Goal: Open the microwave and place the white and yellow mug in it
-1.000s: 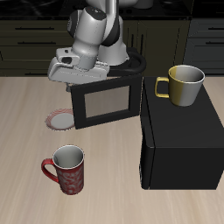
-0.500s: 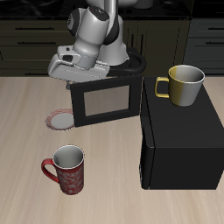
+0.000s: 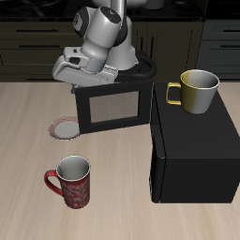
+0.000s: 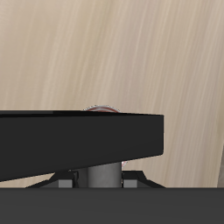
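The microwave (image 3: 195, 150) is a black box standing on the table, and its door (image 3: 114, 109) with the greyish window hangs swung wide open. On top of the microwave, upright, is the white and yellow mug (image 3: 198, 90), with its loop handle toward the door. My gripper (image 3: 84, 81) is down at the top edge of the door's free end, well away from the mug. The door hides its fingertips. The wrist view shows the door's black edge (image 4: 83, 136) close up and a grey post (image 4: 101, 175) under it.
A red patterned mug (image 3: 72, 179) with a grey inside stands upright near the table's front edge. A white plate with a reddish rim (image 3: 65, 127) lies on the tabletop beside the open door. Dark cabinets run along the back.
My arm has shifted slightly upward and back at the door's free end. The door has swung slightly further open, and both mugs have not visibly moved.
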